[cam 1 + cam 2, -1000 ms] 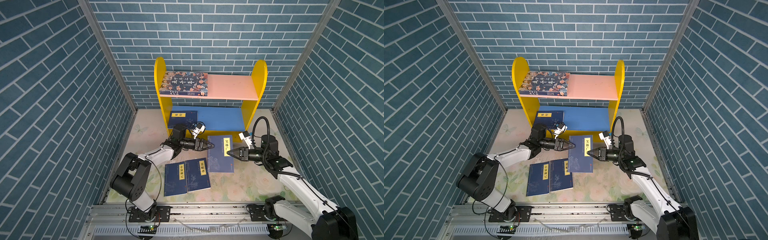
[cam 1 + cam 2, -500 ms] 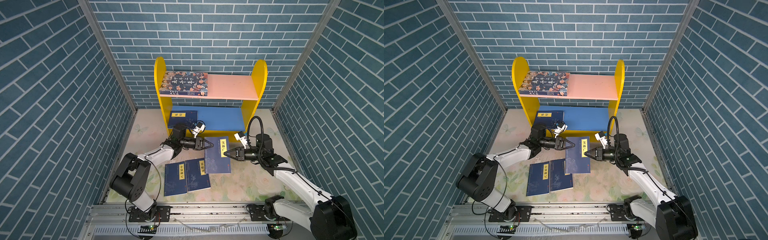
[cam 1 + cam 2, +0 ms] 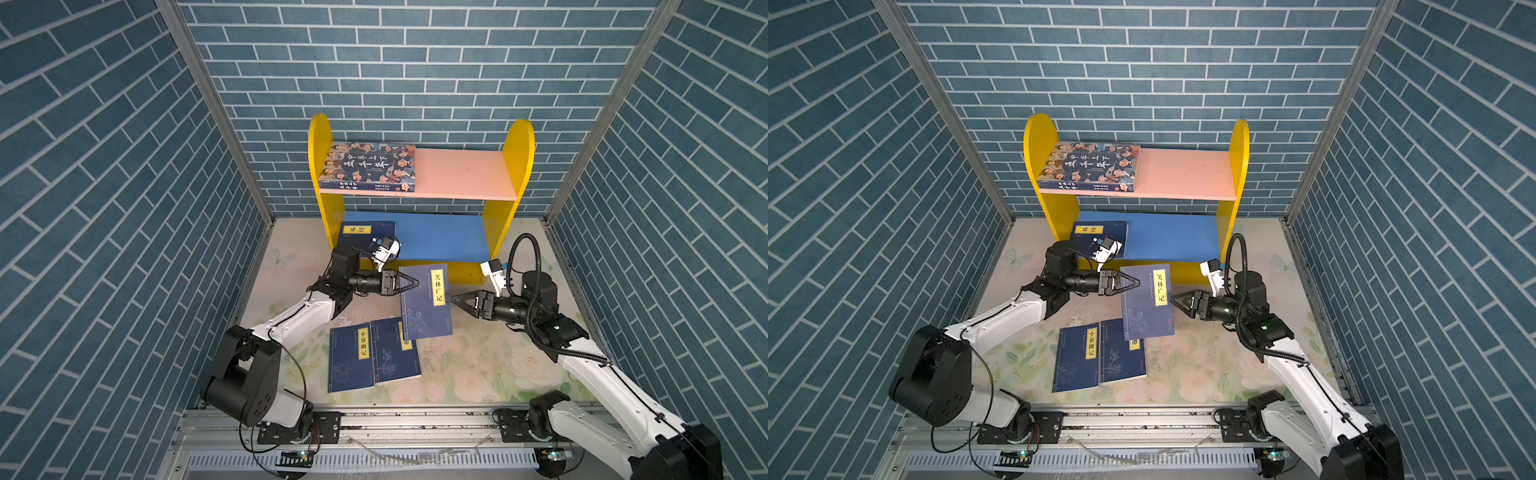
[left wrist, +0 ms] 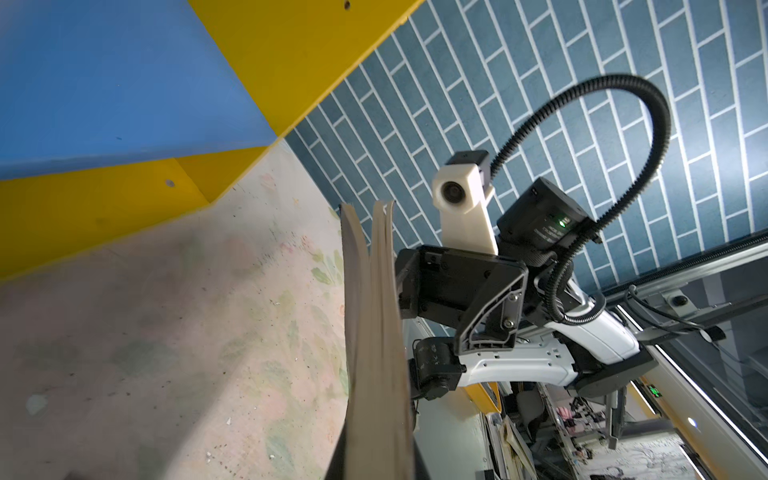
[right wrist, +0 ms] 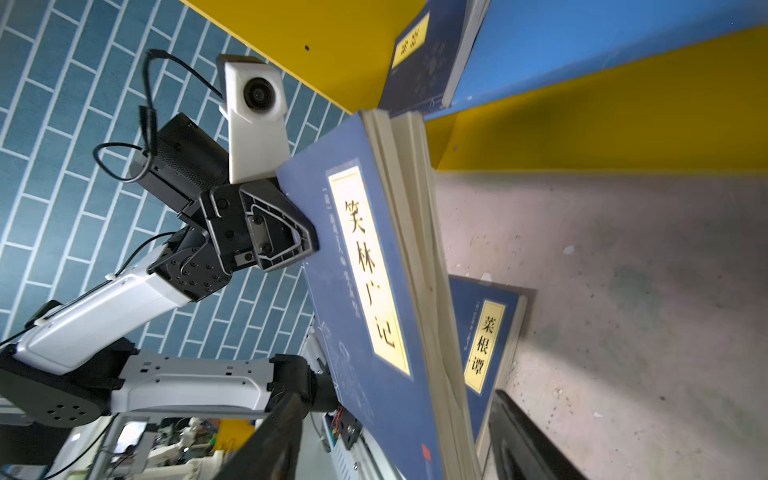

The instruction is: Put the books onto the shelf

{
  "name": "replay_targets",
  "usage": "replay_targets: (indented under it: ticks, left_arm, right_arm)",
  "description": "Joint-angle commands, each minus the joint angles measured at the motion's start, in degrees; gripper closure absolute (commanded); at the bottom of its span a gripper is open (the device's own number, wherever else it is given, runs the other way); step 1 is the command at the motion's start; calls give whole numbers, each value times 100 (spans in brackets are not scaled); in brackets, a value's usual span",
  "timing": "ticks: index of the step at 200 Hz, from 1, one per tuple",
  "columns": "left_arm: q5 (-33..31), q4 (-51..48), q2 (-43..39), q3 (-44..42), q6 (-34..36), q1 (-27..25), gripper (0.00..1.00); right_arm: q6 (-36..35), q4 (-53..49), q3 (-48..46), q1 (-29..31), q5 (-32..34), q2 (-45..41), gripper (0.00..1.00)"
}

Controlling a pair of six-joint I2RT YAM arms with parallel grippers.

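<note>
Blue-brick walls, floral tabletop, left gripper clamping navy book 笑林广记, right gripper spread open beside it, shelf holding cartoon-cover book above, 易经 book below

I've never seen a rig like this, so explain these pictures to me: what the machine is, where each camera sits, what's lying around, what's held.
These are two robot arms, each ending in a two-fingered gripper. Two pictures look down from overhead; the other two come from cameras on the arms' wrists. The left gripper is shut on one edge of a lifted navy book; the right gripper is open by its opposite edge. On the floral mat lie two navy books. On the shelf, a fourth navy book lies on the blue board and a cartoon-cover book on the pink board.
</note>
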Motion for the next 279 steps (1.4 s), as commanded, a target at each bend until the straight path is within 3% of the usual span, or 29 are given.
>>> replay_targets:
  ticks: [1, 57, 92, 129, 207, 279]
  left_arm:
    - [-95, 0, -178, 173, 20, 305, 100]
    - [-412, -431, -426, 339, -402, 755, 100]
    - [-860, 862, -616, -89, -1755, 1035, 100]
    - [-1075, 1406, -807, -343, -2164, 1184, 100]
    - [-1311, 1929, -859, -591, -2369, 1207, 100]
    - [-1285, 2061, -919, -697, -2347, 1202, 100]
  right_arm:
    - [343, 171, -360, 22, 624, -430, 25]
    - [1748, 1951, -1367, 39, 834, -839, 19]
    - [2144, 2807, -1517, 269, 1004, -585, 17]
    - [2274, 3544, -1455, 869, 1303, -36, 15]
    - [2317, 4902, -1199, 1898, 1961, 1255, 13]
    - [2537, 6072, -768, 2222, 2064, 2451, 12]
